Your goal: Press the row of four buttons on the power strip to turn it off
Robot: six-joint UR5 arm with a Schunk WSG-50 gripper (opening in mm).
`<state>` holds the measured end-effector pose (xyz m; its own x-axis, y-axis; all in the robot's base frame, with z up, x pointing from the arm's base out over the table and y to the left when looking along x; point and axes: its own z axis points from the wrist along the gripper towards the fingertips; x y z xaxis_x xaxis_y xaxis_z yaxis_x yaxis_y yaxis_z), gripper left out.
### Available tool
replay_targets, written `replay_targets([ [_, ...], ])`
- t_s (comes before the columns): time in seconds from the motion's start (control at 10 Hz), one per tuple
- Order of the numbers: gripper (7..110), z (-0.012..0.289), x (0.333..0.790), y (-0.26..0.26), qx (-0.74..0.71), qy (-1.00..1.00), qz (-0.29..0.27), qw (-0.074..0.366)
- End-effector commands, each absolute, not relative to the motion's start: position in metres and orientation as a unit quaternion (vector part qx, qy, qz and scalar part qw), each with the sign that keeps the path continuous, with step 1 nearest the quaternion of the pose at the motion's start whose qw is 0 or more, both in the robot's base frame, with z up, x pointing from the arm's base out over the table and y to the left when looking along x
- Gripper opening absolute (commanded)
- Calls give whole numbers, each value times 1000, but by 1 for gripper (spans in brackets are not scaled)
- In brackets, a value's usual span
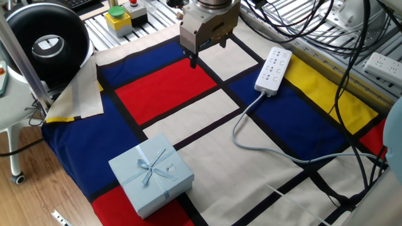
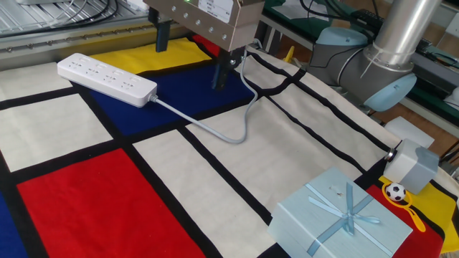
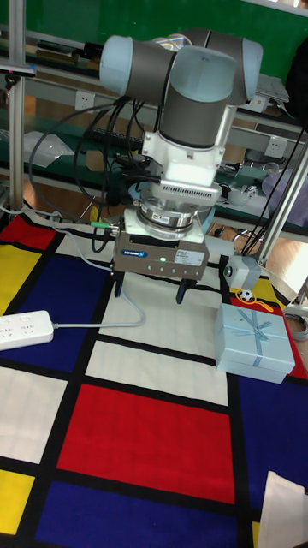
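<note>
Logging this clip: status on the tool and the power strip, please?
Tool open, empty, hovering clear of the strip. Power strip flat on the cloth, untouched, row of four buttons not yet pressed. Gift box sits well off the path.

Tablecloth [image 1: 207,113]: Mondrian-style blocks, red, blue, yellow, off-white, black grid lines. Power strip [image 1: 273,71]: white, dark socket holes, pale grey cord [image 1: 248,135]. Gift box [image 1: 151,172]: pale blue, matching ribbon bow. Gripper [image 3: 149,293]: grey body, black fingers. E-stop box [image 1: 118,19]: yellow, green button.
</note>
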<state>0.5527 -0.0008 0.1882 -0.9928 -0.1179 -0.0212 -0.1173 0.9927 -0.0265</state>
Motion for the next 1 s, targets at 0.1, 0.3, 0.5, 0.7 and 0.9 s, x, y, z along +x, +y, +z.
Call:
replay_targets([
  [0.1, 22, 189, 563, -1, -93, 995, -18, 29],
  [0.3, 22, 193, 577, 3, -109, 992, -21, 55],
  [0.5, 22, 192, 570, 12, -122, 992, -8, 43],
  [0.7, 22, 194, 561, 7, -145, 989, -15, 24],
  [0.9, 22, 188, 558, 3, -145, 989, -24, 15],
])
